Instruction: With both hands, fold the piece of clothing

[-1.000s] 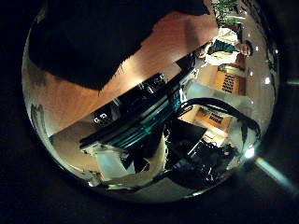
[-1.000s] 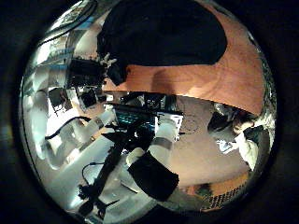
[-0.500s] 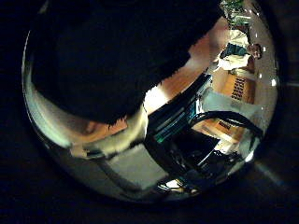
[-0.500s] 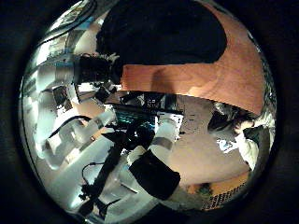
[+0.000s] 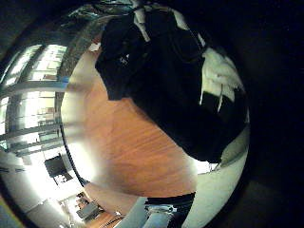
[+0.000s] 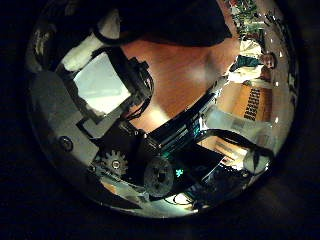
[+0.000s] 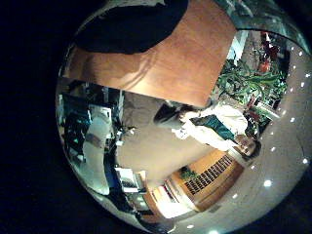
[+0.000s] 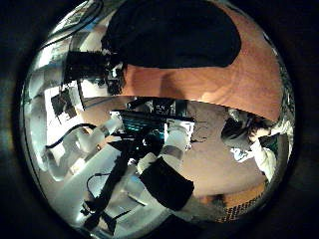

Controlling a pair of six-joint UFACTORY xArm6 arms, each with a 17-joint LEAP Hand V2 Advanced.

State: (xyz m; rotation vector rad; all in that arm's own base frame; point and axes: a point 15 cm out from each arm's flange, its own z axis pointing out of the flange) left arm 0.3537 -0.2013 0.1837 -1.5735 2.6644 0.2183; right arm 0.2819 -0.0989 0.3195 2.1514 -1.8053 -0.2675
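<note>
A dark piece of clothing (image 5: pixel 161 85) lies bunched on the wooden table (image 5: pixel 123 152). In the left little finger side palm view my left hand's fingers (image 5: pixel 220 87) curl onto the cloth close to the palm. In the left thumb side palm view those fingers (image 6: pixel 100 95) curl across the picture, with the clothing (image 6: pixel 170 22) beyond them. The right thumb side palm view shows the clothing (image 8: pixel 174 35) from farther off, with a hand (image 8: pixel 88 68) at its edge. It also shows in the right little finger side palm view (image 7: pixel 127 27). My right hand is away from the cloth.
The table's bare wood (image 8: pixel 224 80) runs from the clothing to the table's edge. Room furniture and shelves (image 7: pixel 200 175) stand beyond the table.
Half a second ago the cloth filled the left thumb side palm view; now the left hand's fingers curl across it. In the right thumb side palm view the hand at the cloth's edge has shifted a little.
</note>
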